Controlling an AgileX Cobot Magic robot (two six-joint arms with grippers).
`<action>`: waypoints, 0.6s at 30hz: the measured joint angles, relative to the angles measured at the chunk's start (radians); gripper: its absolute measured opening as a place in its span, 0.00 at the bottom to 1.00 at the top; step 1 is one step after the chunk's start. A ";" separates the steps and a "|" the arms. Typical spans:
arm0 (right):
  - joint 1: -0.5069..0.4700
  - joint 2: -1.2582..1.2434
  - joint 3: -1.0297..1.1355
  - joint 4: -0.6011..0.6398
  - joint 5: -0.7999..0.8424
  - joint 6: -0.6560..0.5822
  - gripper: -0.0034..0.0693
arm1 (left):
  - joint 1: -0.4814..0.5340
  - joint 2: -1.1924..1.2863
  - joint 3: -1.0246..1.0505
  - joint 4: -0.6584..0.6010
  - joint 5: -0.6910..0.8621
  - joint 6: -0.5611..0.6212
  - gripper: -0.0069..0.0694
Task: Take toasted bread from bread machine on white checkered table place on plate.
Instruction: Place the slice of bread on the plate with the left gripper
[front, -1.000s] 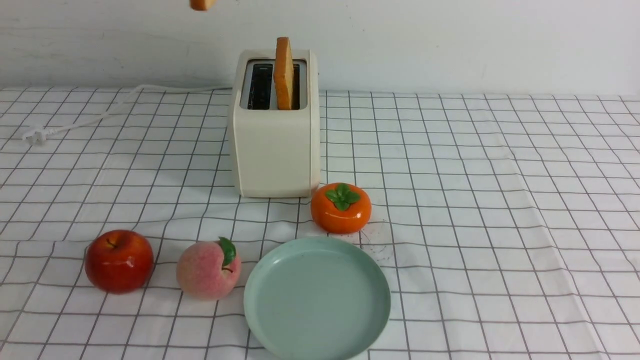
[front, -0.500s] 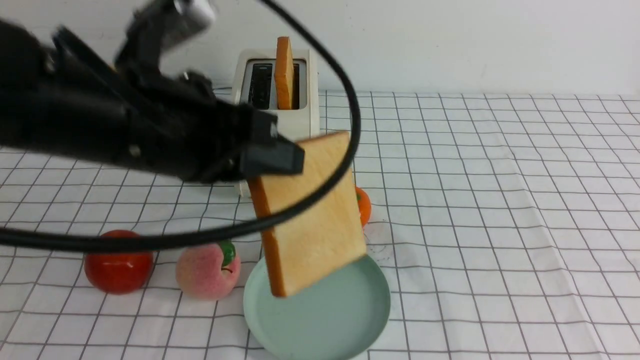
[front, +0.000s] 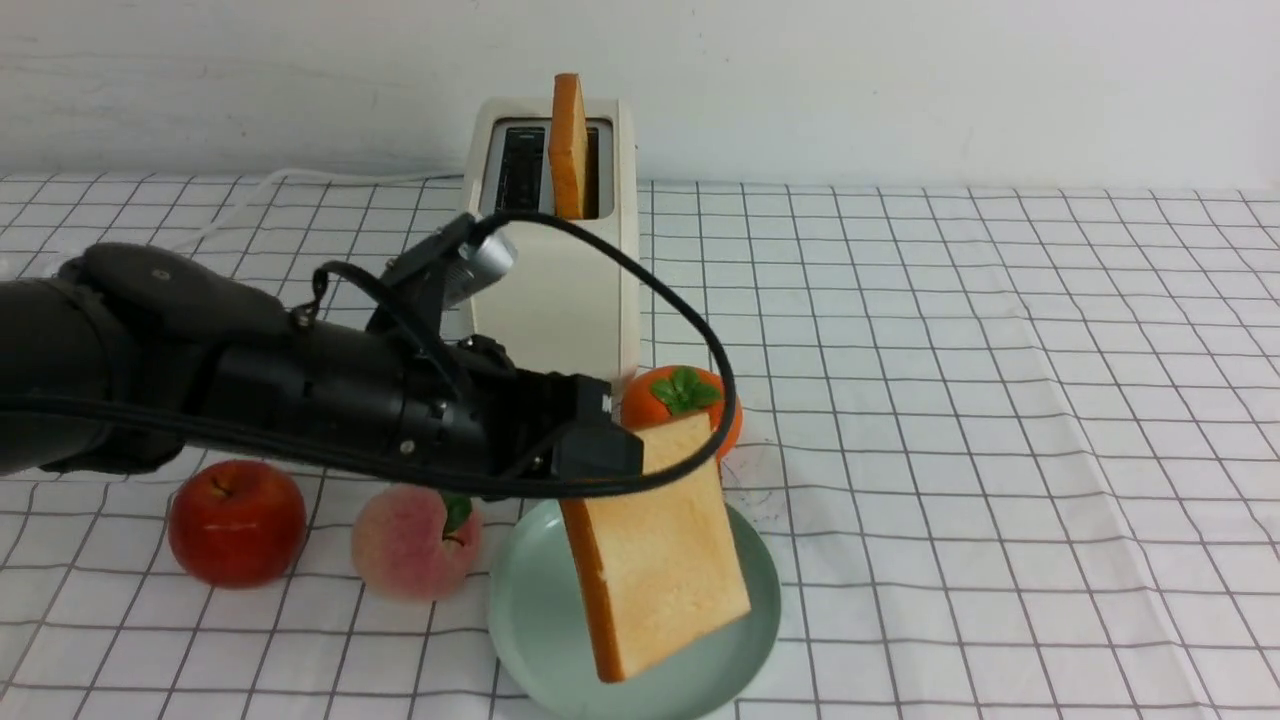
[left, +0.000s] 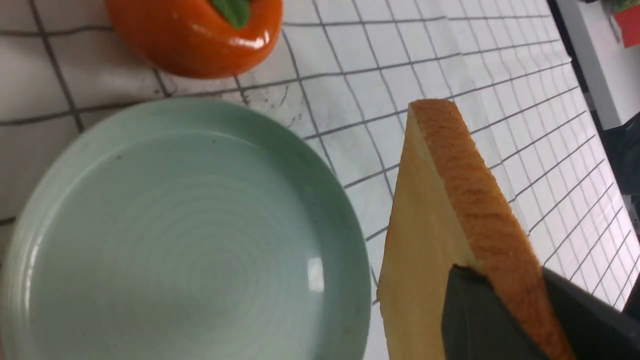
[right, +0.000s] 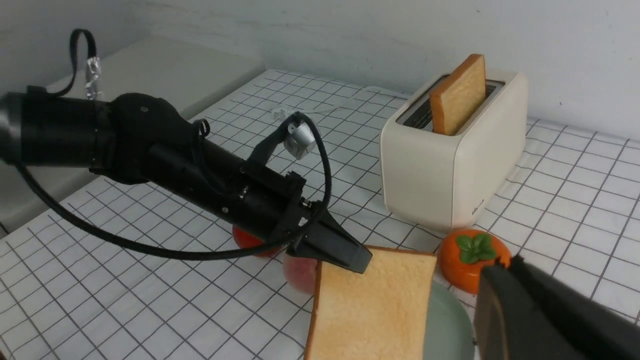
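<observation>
My left gripper (front: 612, 455) is shut on the upper corner of one slice of toasted bread (front: 660, 560), which hangs tilted over the pale green plate (front: 520, 610). Whether its lower corner touches the plate I cannot tell. In the left wrist view the fingers clamp the crust of this slice (left: 425, 240) beside the plate (left: 175, 240). A second slice (front: 568, 145) stands upright in the right slot of the cream bread machine (front: 555, 310) at the back of the white checkered table (front: 1000, 450). My right gripper (right: 500, 272) is shut and empty, off to the plate's right.
An orange persimmon (front: 680, 395) sits between the bread machine and the plate, close behind the hanging slice. A peach (front: 405, 550) and a red apple (front: 237, 520) lie to the left of the plate under my left arm. The machine's white cord (front: 230, 205) trails off to the back left.
The left arm has come down from above the view with the slice, then lowered it further, so it now hangs low over the plate. The slice in the machine has not moved.
</observation>
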 joint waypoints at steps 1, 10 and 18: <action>0.000 0.000 0.000 0.001 0.001 0.000 0.04 | 0.000 0.011 0.000 0.000 0.000 -0.001 0.22; 0.000 0.000 0.000 0.001 0.004 -0.011 0.05 | 0.000 0.093 0.000 0.017 -0.011 0.011 0.46; 0.000 0.000 0.000 0.008 0.017 -0.024 0.05 | 0.000 0.023 -0.021 0.054 -0.050 0.228 0.94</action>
